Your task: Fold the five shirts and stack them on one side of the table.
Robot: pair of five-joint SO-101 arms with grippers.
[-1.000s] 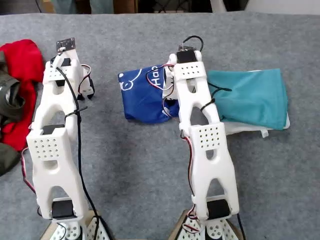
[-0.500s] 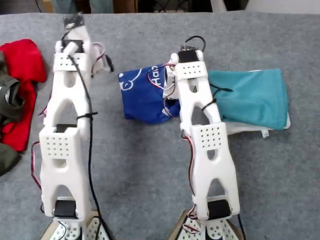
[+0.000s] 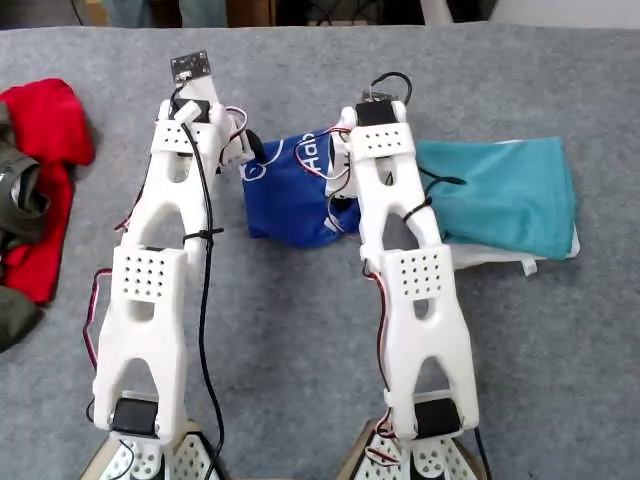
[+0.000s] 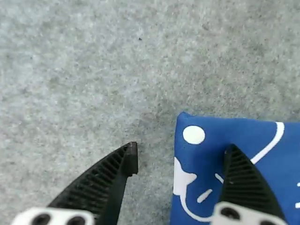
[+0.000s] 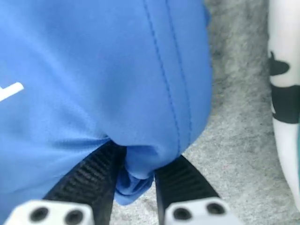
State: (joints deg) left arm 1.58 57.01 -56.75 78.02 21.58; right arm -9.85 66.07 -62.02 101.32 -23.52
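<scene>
1. Corner of the folded royal-blue shirt with white print [image 3: 285, 200] is lying between the spread fingers of the left gripper [image 4: 182, 151]. One ribbed black finger is hanging over the grey felt table cover [image 4: 93, 70] and the other over the printed cloth. The jaws are standing wide open, holding nothing and straddling the shirt's edge.
2. Right gripper [image 5: 138, 176] is pinching a bunched fold of the same royal-blue shirt at its opposite edge, with the jaws closed almost fully on the fabric.
3. In the high view the royal-blue shirt is sitting in the upper middle of the frame as a roughly square bundle spanning the gap between the two arms. Its left edge is lying at the left gripper and its right edge is running under the right arm.
4. Judging from this, the left arm is sitting nearer the free corner, and it is needing only to drop and close to match the right arm's hold.
5. Folded teal shirt [image 3: 500, 195] is resting at the right of the frame on a white shirt [image 3: 500, 258], just beside the blue one. A crumpled red shirt [image 3: 45, 120] and a dark olive garment [image 3: 15, 195] are waiting at the left edge.
</scene>
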